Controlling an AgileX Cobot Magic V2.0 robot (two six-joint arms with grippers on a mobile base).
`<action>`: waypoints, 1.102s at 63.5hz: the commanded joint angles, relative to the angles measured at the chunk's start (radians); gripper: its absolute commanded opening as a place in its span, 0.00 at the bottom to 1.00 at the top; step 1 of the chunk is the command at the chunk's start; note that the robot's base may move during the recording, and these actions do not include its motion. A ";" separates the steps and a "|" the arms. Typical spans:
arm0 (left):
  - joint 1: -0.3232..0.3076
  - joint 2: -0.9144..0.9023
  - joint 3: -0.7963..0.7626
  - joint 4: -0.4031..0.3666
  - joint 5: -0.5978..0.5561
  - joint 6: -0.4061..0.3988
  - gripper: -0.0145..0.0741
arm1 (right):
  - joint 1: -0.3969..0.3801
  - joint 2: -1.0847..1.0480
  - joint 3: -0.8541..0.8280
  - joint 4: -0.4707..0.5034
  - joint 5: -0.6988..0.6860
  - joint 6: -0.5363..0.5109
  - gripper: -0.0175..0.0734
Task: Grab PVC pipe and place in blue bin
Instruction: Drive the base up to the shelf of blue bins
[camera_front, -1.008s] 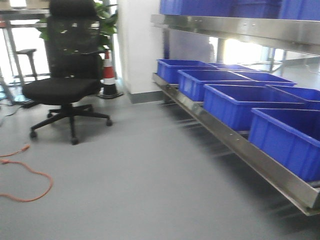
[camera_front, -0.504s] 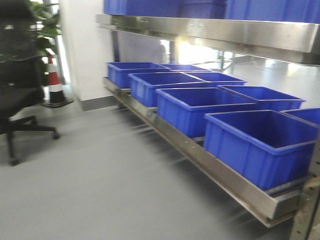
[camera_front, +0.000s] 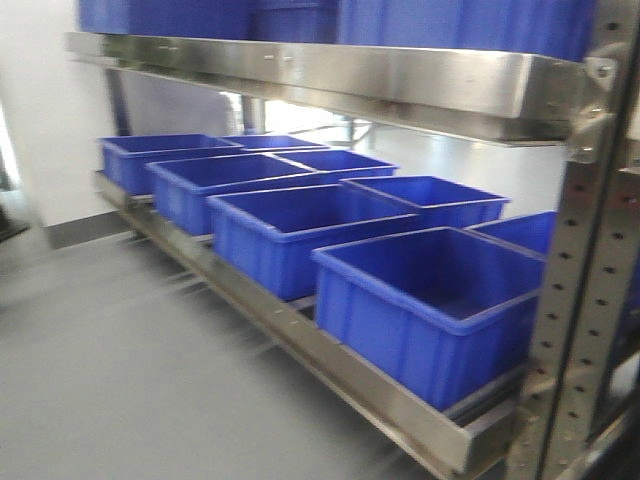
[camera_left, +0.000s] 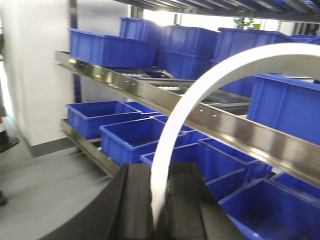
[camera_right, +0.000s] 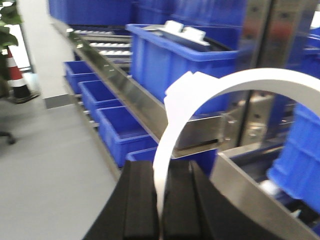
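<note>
Seemingly pipe (camera_right: 185, 31) lies in a bin (camera_right: 165, 60) up ahead of right claw (camera_right: 161, 200); it and left claw (camera_left: 160, 210) each have a white arc in view.

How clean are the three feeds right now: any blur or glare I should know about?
Exterior front-facing: streaky motion blur on the floor and the nearest blue bin, blown-out glare behind the shelf. Left wrist: sharper upper-shelf bins, soft white arc close up, bright glare at top. Right wrist: blurriest, the rack upright smeared.
</note>
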 joint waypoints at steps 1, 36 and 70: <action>-0.005 -0.005 -0.001 -0.006 -0.028 0.001 0.04 | 0.000 -0.004 -0.005 -0.004 -0.024 -0.002 0.01; -0.005 -0.005 -0.001 -0.006 -0.028 0.001 0.04 | 0.000 -0.004 -0.005 -0.004 -0.024 -0.002 0.01; -0.005 -0.005 -0.001 -0.006 -0.028 0.001 0.04 | 0.000 -0.004 -0.005 -0.004 -0.024 -0.002 0.01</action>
